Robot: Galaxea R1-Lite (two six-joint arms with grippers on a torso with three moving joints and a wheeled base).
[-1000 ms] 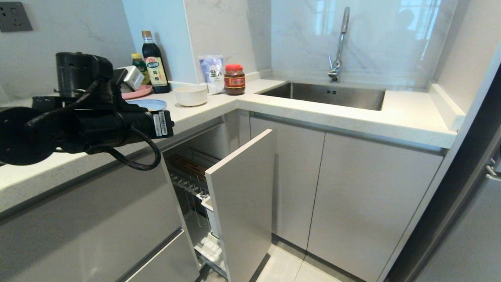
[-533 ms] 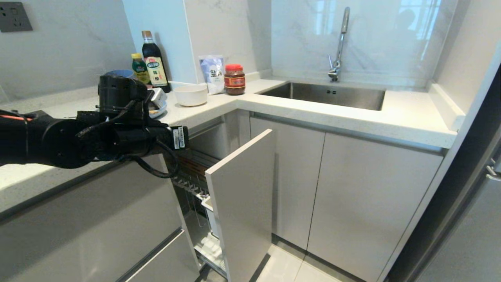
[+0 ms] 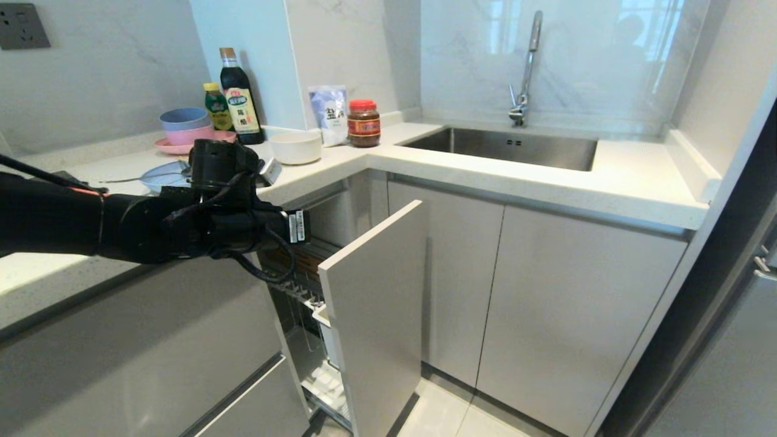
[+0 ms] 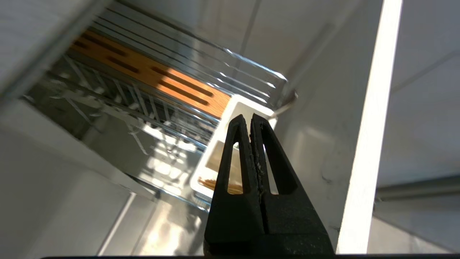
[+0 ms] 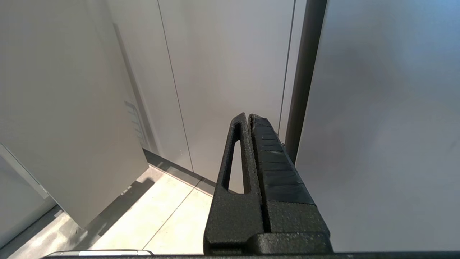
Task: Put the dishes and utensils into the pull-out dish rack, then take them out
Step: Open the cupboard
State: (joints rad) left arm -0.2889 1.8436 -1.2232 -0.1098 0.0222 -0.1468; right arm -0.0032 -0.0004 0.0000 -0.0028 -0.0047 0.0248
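A pale stone tabletop (image 3: 498,173) wraps a kitchen corner with a sink (image 3: 504,149). The left tool (image 4: 250,120), fingers pressed together and empty, hangs above the pull-out dish rack (image 4: 179,108), whose long axis runs back into the cabinet. Chopsticks (image 4: 219,185) stand in its white caddy (image 4: 230,118) beneath the tool. The right tool (image 5: 248,118) is likewise closed, by the cabinet doors.

Marble walls (image 3: 352,42), white counter (image 3: 522,176), steel sink (image 3: 504,147), grey cabinets (image 3: 570,315).
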